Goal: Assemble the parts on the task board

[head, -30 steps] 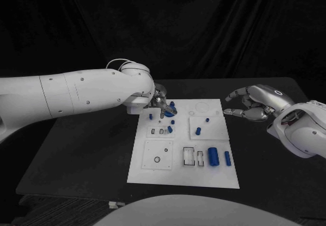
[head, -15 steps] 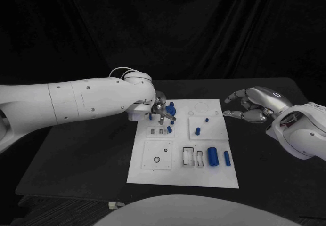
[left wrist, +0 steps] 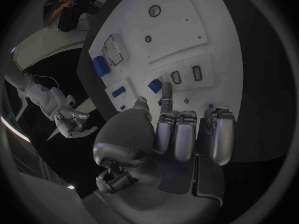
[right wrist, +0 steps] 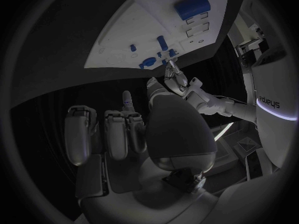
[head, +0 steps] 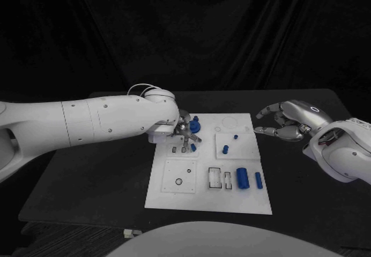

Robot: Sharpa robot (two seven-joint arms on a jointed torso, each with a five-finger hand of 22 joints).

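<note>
A: Our left hand [head: 183, 130] works at the board's [head: 201, 201] far-left corner; we can't tell whether it holds a part.
B: Right hand [head: 284, 121], off the far-right edge, curls on nothing. Two cylinders [head: 249, 178] lie loose; much remains.

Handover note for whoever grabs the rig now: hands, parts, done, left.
Left hand: over the task board's far-left corner, fingertips down among small blue parts; whether it holds one cannot be told.
Right hand: hovering off the board's far-right edge, fingers curled, holding nothing.
Parts: large blue cylinder and slimmer blue peg lie near the rectangular slots; two small pegs on the far-right panel.
Done: unclear.
Left: rectangular slots look unfilled; loose pieces still to seat.
</note>
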